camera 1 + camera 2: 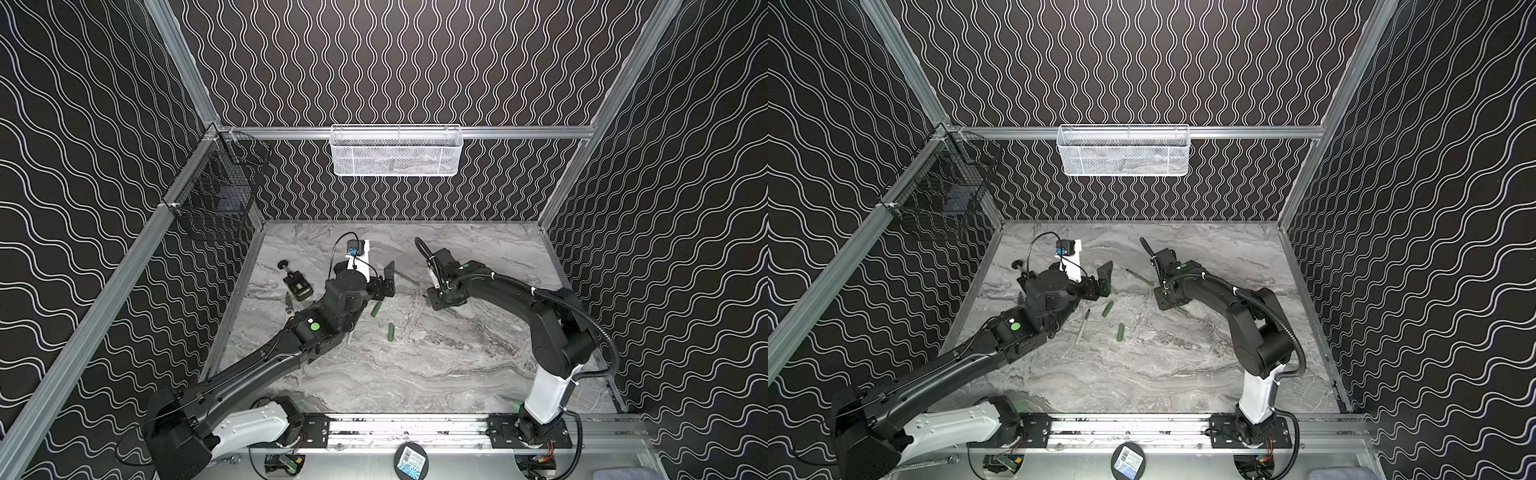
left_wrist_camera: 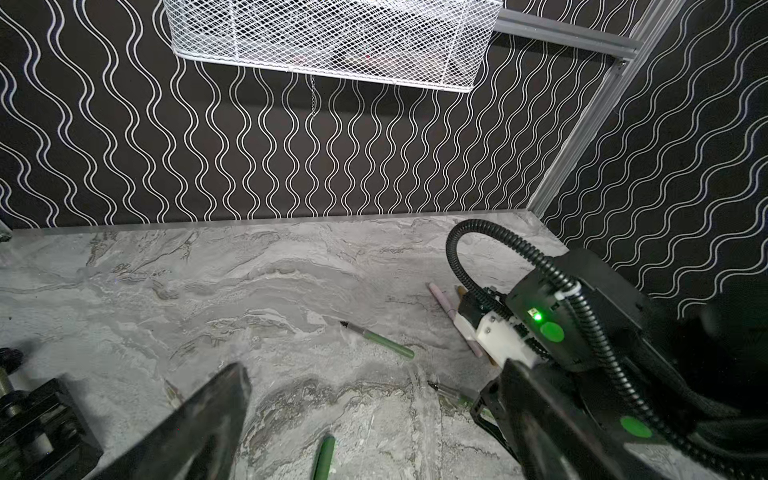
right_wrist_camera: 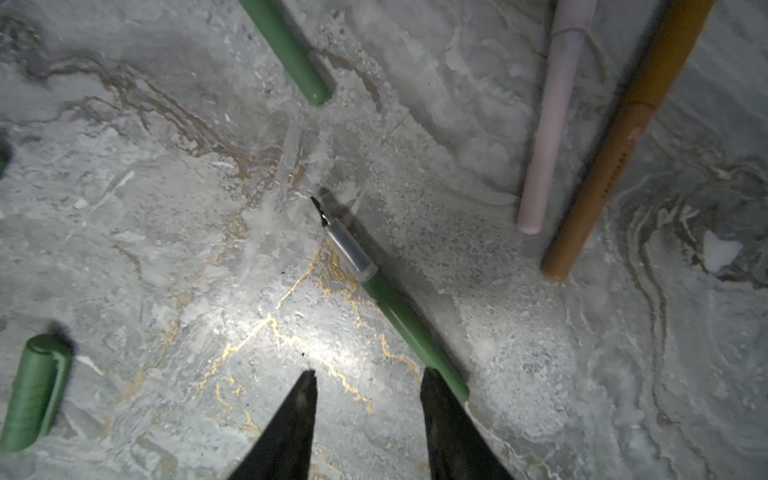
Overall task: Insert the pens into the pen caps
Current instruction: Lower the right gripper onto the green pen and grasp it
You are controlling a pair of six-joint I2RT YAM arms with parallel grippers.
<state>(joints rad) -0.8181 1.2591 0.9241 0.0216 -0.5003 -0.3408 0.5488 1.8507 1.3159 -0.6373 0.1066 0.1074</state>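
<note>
While the left gripper [image 2: 376, 365] hangs with its jaws spread wide over the marble table [image 1: 415, 374], the right gripper [image 3: 370, 372] points down at the tabletop, jaws parted with only bare marble between them. An uncapped green pen [image 3: 395, 307] lies flat there, its rear end just outside one fingertip [image 3: 436, 403] and its dark nib pointing away. A second green pen [image 1: 407, 277] lies in the gap between the two grippers. Just beyond the right gripper, a pink pen [image 3: 548, 133] and a gold-brown pen [image 3: 615, 153] lie side by side, apparently capped. A dark green pen cap [image 1: 377, 309] and a second cap [image 1: 390, 332] lie apart at mid-table, and a pale pen [image 1: 1082, 328] lies beside the left arm. A black vise [image 1: 297, 284] stands near the left edge. Open marble runs from the caps to the front rail [image 1: 407, 428] and to the right wall.
</note>
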